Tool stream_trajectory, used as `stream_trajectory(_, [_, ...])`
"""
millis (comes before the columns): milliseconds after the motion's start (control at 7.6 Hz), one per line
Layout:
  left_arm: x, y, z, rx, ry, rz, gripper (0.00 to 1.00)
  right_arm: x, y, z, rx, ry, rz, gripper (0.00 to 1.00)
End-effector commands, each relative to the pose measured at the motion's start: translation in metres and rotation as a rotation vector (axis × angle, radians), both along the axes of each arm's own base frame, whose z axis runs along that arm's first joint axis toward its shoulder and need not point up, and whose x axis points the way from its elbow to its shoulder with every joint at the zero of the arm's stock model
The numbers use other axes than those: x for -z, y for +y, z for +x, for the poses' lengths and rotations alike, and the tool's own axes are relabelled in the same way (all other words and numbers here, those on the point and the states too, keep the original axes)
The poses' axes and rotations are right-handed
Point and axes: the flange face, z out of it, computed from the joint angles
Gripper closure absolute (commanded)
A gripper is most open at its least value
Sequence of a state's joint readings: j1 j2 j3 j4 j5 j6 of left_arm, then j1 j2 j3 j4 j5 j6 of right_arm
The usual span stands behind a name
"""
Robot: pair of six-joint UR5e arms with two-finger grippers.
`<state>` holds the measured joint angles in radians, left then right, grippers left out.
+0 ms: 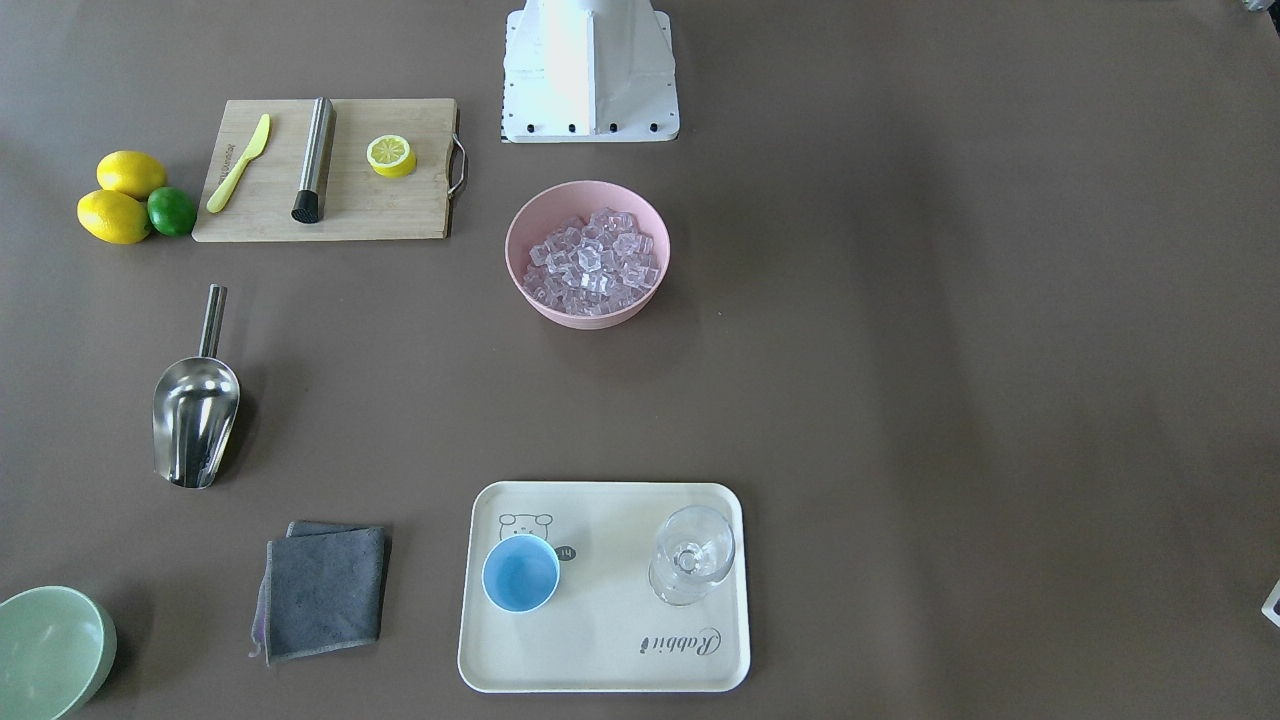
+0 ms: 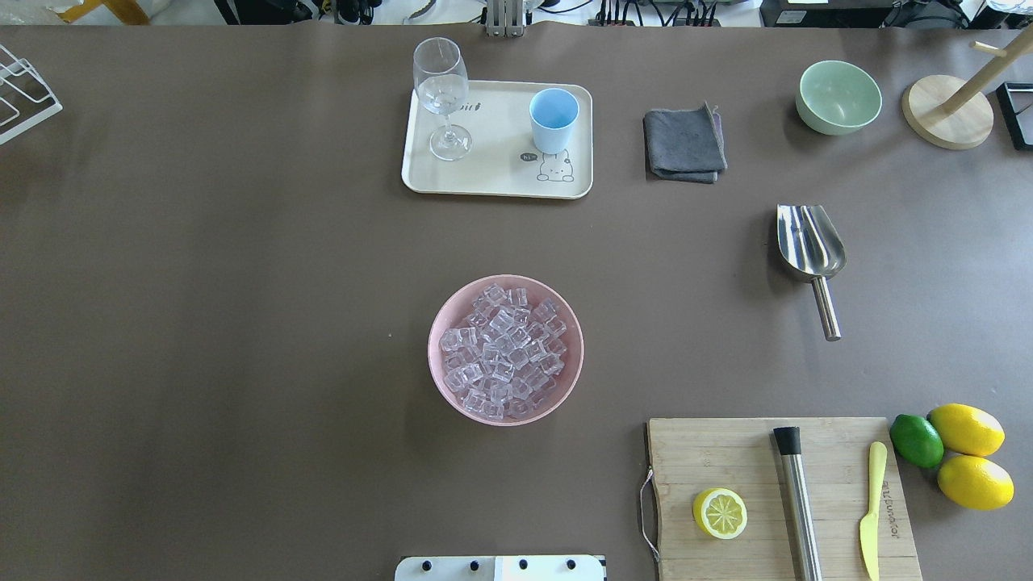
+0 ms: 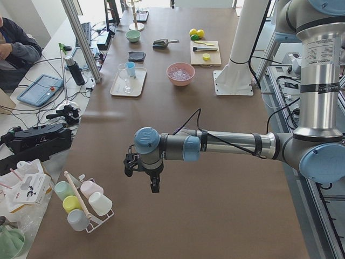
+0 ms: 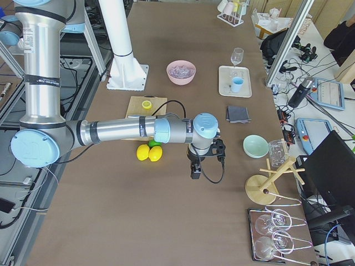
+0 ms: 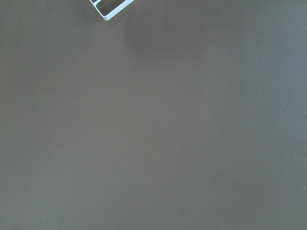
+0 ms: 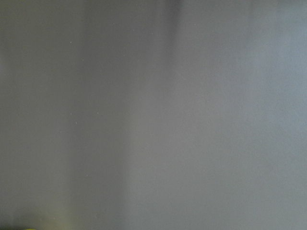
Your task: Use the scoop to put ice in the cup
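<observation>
Overhead view: we count one scoop [image 2: 809,242] lying flat on the tabletop [image 2: 242,323] at right of frame, untouched. One cup [image 2: 554,119] stands upright on one tray [image 2: 492,169], top centre, beside one stemmed glass [image 2: 441,97]. Ice [image 2: 504,351] — many cubes — fills one pink bowl [image 2: 436,359] at centre. Two lemons [image 2: 966,429] and one lime [image 2: 917,440] sit lower right. Left jaws and right jaws show only in the side views — we cannot tell their gap.

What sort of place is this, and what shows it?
Probably a robotics lab staged as a drinks station: the left arm and right arm over the table, a cable-strewn bench with a tablet alongside, and ice, scoop and cup laid out.
</observation>
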<state>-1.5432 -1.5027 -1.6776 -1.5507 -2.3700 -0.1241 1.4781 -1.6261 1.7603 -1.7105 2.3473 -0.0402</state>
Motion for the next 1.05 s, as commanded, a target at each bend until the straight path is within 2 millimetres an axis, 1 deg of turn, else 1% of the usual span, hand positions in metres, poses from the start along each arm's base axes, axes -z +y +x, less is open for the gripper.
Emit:
stream_trajectory(0, [0.007, -0.002, 0.0, 0.0, 0.0, 0.015, 0.02, 0.031, -0.007, -0.081, -0.097, -0.07, -0.074, 0.0])
stream_trajectory(263, [0.02, -0.007, 0.007, -0.014, 0.001, 0.041, 0.02, 0.059, -0.007, -0.135, -0.141, -0.11, -0.104, 0.0])
stream_trajectory(395, [0.025, -0.009, 0.018, -0.036, 0.007, 0.05, 0.02, 0.07, -0.001, -0.165, -0.163, -0.135, -0.116, 0.0])
stream_trajectory(526, [0.038, -0.014, 0.035, -0.07, 0.014, 0.075, 0.02, 0.083, 0.0, -0.189, -0.179, -0.147, -0.117, 0.0])
stream_trajectory(658, [0.053, -0.022, 0.054, -0.104, 0.016, 0.1, 0.02, 0.096, 0.004, -0.207, -0.183, -0.143, -0.12, 0.0])
stream_trajectory(789, [0.077, -0.04, 0.076, -0.14, 0.021, 0.141, 0.02, 0.103, 0.016, -0.234, -0.169, -0.11, -0.101, 0.0])
stream_trajectory(921, [0.09, -0.048, 0.092, -0.167, 0.032, 0.166, 0.02, 0.107, 0.031, -0.268, -0.157, -0.069, -0.089, 0.0])
